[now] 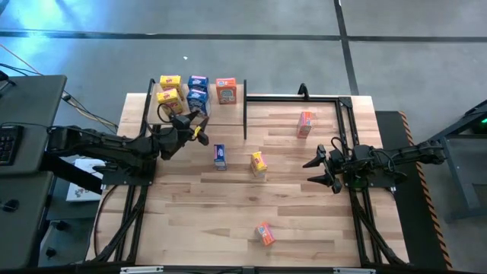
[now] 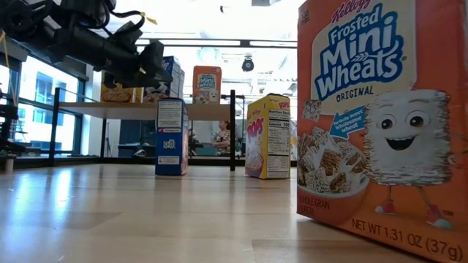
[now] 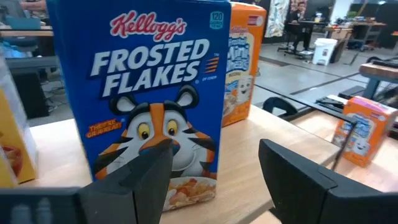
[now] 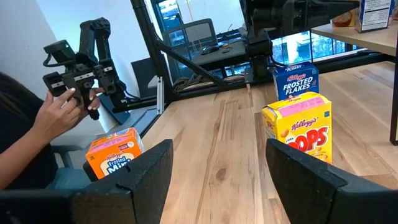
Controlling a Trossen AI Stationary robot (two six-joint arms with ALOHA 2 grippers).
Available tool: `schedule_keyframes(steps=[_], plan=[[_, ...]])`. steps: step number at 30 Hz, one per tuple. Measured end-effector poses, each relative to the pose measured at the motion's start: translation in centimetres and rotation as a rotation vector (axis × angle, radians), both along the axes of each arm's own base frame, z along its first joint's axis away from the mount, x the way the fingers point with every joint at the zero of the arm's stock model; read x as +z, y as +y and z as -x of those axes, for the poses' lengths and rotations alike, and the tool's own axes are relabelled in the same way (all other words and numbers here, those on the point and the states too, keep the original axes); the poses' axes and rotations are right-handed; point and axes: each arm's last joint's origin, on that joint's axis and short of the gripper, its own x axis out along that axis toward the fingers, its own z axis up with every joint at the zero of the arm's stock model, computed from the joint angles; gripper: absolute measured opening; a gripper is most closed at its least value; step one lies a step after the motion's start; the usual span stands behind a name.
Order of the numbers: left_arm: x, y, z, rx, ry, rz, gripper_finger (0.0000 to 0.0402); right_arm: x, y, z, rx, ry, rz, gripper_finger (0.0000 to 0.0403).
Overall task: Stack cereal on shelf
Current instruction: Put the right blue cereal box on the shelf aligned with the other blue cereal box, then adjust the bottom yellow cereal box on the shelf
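Observation:
The shelf (image 1: pixel 228 113) stands at the table's far left and carries two yellow boxes (image 1: pixel 170 89), two blue boxes (image 1: pixel 198 90) and one orange box (image 1: pixel 226 90), all upright on their bases. My left gripper (image 1: pixel 199 126) is open at the shelf's near edge; the left wrist view shows a blue box (image 3: pixel 149 99) just beyond its fingers (image 3: pixel 134 183). On the table stand a blue box (image 1: pixel 220 156), a yellow box (image 1: pixel 259 162) and two orange boxes (image 1: pixel 304 124) (image 1: pixel 265 234). My right gripper (image 1: pixel 313 172) is open over the table's right side, facing left.
A black metal frame (image 1: pixel 342 99) runs along the table's far right and right edge. In the right wrist view, a person's hand (image 4: pixel 59 109) holds a control device beyond the near edge. Bare wood lies between the loose boxes at mid-table (image 1: pixel 190 205).

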Motion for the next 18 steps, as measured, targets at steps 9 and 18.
schedule_keyframes(steps=[9, 18], plan=[[0.0, 0.0, 0.0, -0.015, -0.021, 0.018, 0.023, 0.0, 0.0, 0.0, 0.0, 0.0, 0.0, 0.025], [1.1, -1.3, 0.4, -0.063, -0.035, -0.026, 0.023, 0.0, 0.0, 0.0, 0.0, 0.0, 0.0, 0.025]])
